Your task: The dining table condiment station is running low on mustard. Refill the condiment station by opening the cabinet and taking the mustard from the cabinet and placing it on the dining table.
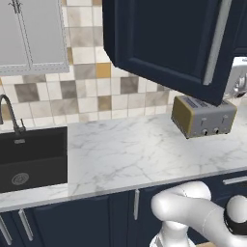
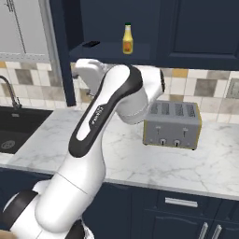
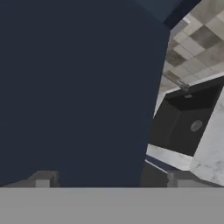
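The navy cabinet (image 2: 196,28) stands open. Its left door (image 1: 164,38) is swung out over the counter, with its silver bar handle (image 1: 217,43) at the free edge. On the open shelf (image 2: 112,50) stands a tall orange-yellow bottle (image 2: 127,39) with a pale collar and dark tip. That is the mustard; the dining table is out of view. My gripper (image 3: 111,179) is open, its fingertips (image 3: 43,178) wide apart right at the door's flat navy face (image 3: 74,87), nothing between them. In the right base view the arm (image 2: 100,116) reaches up toward the door's edge (image 2: 63,51).
A silver toaster (image 1: 203,116) sits on the marble worktop (image 1: 125,154) under the cabinet. The black sink (image 1: 31,157) with its tap (image 1: 9,113) lies to the left, below a pale grey cabinet (image 1: 34,34). A small dark flat thing (image 2: 93,44) lies on the shelf.
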